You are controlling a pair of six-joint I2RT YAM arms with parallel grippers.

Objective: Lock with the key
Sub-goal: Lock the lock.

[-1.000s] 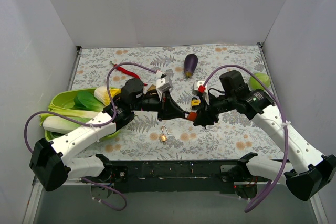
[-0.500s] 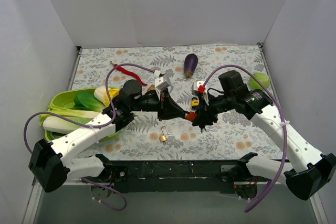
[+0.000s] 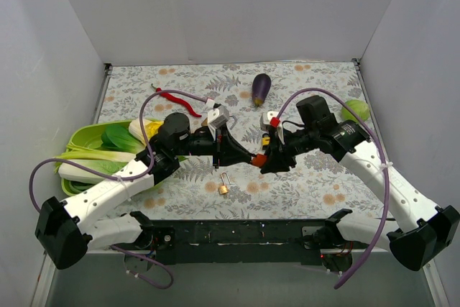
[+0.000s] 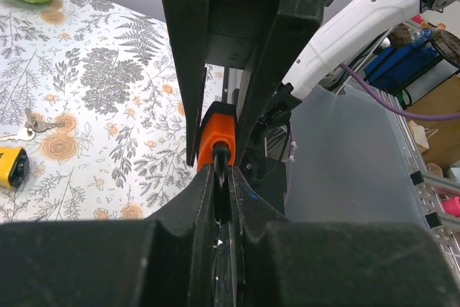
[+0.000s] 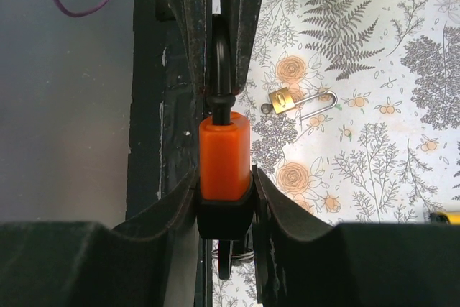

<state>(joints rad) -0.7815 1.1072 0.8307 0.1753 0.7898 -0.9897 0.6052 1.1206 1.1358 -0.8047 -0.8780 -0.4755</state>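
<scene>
Currently: orange padlock [image 3: 256, 157] held off the table [image 3: 323, 185], midway between the two arms, near the middle of the work area. Clamped across the orange body: the right gripper [image 5: 225, 177], fingers spread only to the body's width. Pinched fully shut on the black shackle [image 5: 221, 84]: the left gripper [image 4: 221, 172].

Long axis of the padlock in line with both grippers, tip to tip. Shackle end toward the left arm. Judged: keyhole end toward the right arm, buried between the right fingers.

Note a dark piece [image 5: 224, 257] with a ring below the body in the right wrist view; cannot confirm as the key. Note also loose silver keys [image 4: 25, 126] flat on the table, well apart from both grippers, near a yellow object [image 4: 11, 165], and a small brass padlock [image 5: 298, 102] on the table on the near side of the grippers.

Judged step: pressing shackle into body along the shared axis. Hold both grippers coaxial; expect binding under any sideways offset. No arm free for a key without release of one grip.
</scene>
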